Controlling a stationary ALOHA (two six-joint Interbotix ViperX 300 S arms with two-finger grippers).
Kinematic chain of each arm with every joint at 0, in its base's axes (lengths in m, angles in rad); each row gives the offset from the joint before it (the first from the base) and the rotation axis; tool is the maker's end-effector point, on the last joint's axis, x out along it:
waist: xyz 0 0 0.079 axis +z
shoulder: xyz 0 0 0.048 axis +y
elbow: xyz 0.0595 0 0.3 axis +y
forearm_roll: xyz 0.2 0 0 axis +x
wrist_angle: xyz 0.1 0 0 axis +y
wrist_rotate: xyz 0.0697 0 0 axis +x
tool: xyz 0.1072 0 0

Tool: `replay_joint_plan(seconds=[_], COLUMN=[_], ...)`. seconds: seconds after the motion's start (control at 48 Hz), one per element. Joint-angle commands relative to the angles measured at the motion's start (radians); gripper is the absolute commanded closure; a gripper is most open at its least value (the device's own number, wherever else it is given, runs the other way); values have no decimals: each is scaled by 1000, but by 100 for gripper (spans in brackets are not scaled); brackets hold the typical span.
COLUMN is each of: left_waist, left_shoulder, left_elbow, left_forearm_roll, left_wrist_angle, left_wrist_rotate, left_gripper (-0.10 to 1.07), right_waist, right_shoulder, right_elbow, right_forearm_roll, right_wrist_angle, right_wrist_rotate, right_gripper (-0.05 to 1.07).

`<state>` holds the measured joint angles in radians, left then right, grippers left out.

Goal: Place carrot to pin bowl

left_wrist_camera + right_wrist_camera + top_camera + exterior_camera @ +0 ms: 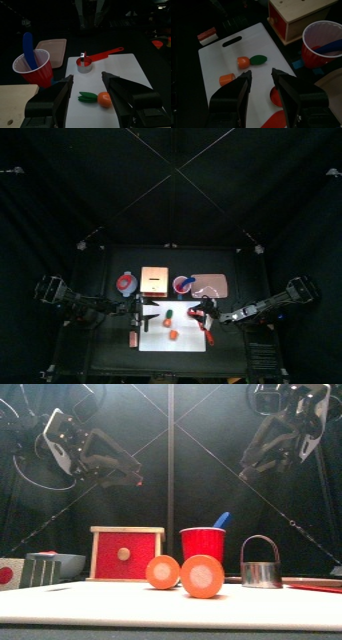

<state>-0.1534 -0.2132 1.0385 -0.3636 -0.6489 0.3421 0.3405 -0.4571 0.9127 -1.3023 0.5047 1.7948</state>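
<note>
Black worktop (104, 343) underneath, white plastic cutting board (221, 55) laid across its middle. Behind the board: square wooden box with a red face (126, 554), pale pink flat dish (55, 46), red plastic cup (35, 67) with something blue inside. Spread wide and empty above the board, left fingers (61, 95); likewise apart and gripping nothing, right fingers (236, 92). Now the small stuff: stubby orange carrot piece (243, 62) lying on the board, touching a green leaf piece (258, 59), second orange chunk (227, 78) close by. Probably light, rigid and smooth, so liable to roll or squirt free. Best pinched across the rounded middle, clear of the green end.
</note>
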Motion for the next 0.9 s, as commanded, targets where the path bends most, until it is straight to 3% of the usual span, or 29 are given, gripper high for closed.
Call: replay_joint_plan(seconds=[0.0,0.271,0.438,0.625,0.875], left_waist=[3,11,12,17,26], left_shoulder=[-12,-15,-20,-18,-32], left_elbow=[-18,-20,-18,-11,12], left_forearm_roll=[3,9,14,14,29], left_wrist_angle=[-11,-14,-26,-40,-40], left_wrist_rotate=[3,3,3,3,6], left_gripper=[11,11,11,11,11], right_waist=[-8,-51,-127,-218,-235], right_shoulder=[-8,29,120,219,310], right_elbow=[-18,-41,-84,-133,-183], right_forearm_roll=[0,63,278,541,643], right_wrist_angle=[-2,-6,-80,-239,-334], right_wrist_rotate=[2,14,8,-5,12], right_gripper=[27,27,27,26,21])
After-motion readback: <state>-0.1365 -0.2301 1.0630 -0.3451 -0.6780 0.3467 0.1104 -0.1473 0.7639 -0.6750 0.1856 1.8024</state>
